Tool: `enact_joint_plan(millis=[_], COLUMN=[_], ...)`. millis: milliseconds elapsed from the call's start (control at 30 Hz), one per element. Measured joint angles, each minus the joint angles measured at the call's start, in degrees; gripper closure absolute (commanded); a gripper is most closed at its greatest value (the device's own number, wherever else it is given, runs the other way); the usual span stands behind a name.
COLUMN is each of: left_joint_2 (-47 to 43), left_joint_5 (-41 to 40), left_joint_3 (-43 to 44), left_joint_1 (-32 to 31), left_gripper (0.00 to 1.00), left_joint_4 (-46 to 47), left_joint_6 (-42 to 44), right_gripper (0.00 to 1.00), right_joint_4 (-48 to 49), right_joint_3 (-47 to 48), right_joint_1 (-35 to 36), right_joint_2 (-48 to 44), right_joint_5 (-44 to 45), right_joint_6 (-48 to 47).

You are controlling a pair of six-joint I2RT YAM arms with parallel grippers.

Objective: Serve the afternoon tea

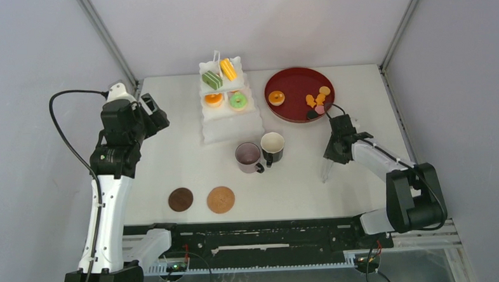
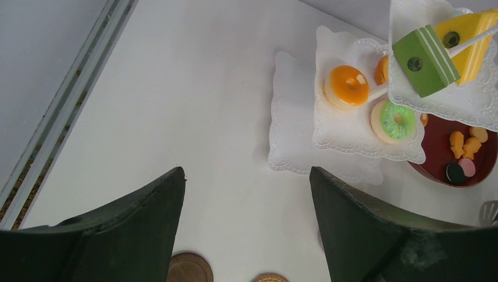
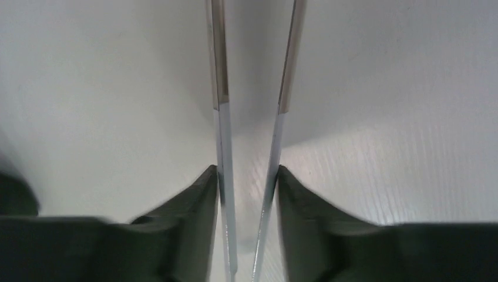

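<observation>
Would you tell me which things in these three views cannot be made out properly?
The tongs: handle end cut off by the right wrist view's top edge.
The dark coaster and light coaster: cut off by the left wrist view's bottom edge.
The snacks on the tray: too small in the top view to name.
The stand: back of its bottom tier hidden under upper tiers, top view.

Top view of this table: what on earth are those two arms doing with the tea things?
The right tool grips long metal tongs over bare table, just in front of the red tray of small pastries. The left tool hangs open and empty to the left of the white stand, which carries five pastries on its upper tiers. The two mugs stand mid-table, not yet on the brown coasters.
</observation>
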Motion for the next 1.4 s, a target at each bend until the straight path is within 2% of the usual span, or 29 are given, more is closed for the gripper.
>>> enact_joint_plan(millis=[100,133,267,433,567,700,767,900,1033,1133,1267,1400], left_joint_2=[0.0,0.0,0.0,0.0,0.0,0.0,0.0,0.0,0.0,0.0,-0.1,-0.1], left_joint_5=[0.4,0.5,0.9,1.3,1.3,1.3,1.3,1.3,1.3,1.3,1.3,1.3], left_joint_3=[0.0,0.0,0.0,0.0,0.0,-0.2,-0.2,-0.2,-0.3,-0.3,-0.3,-0.3], left_joint_1=[0.0,0.0,0.0,0.0,0.0,0.0,0.0,0.0,0.0,0.0,0.0,0.0], left_gripper=[0.18,0.18,0.18,0.18,0.18,0.18,0.18,0.18,0.18,0.18,0.18,0.18], left_joint_4=[0.0,0.0,0.1,0.3,0.4,0.4,0.4,0.4,0.4,0.4,0.4,0.4], left_joint_6=[-0.2,-0.2,-0.2,-0.2,-0.2,-0.2,-0.2,-0.2,-0.2,-0.2,-0.2,-0.2], right_gripper=[0.20,0.17,0.12,0.12,0.19,0.30,0.39,0.49,0.69,0.79,0.79,0.76], right_joint_4=[2.3,2.6,3.7,4.1,5.8,7.1,7.7,8.0,8.8,8.9,5.2,-3.9], right_joint_3=[0.0,0.0,0.0,0.0,0.0,0.4,0.7,2.3,3.3,3.4,4.5,9.3], right_joint_1=[-2.0,-2.3,-2.8,-1.4,-0.6,-0.4,-0.4,-0.9,-1.1,-1.2,-1.9,-3.6], right_joint_2=[2.4,2.5,2.4,2.5,4.8,7.5,8.1,9.9,11.1,11.0,9.6,4.7], right_joint_5=[-0.3,-0.3,0.4,1.8,3.3,5.5,5.7,5.7,4.9,4.3,2.0,-3.1], right_joint_6=[0.3,0.6,0.9,2.2,4.5,6.0,6.4,6.5,6.3,5.7,3.2,-1.7])
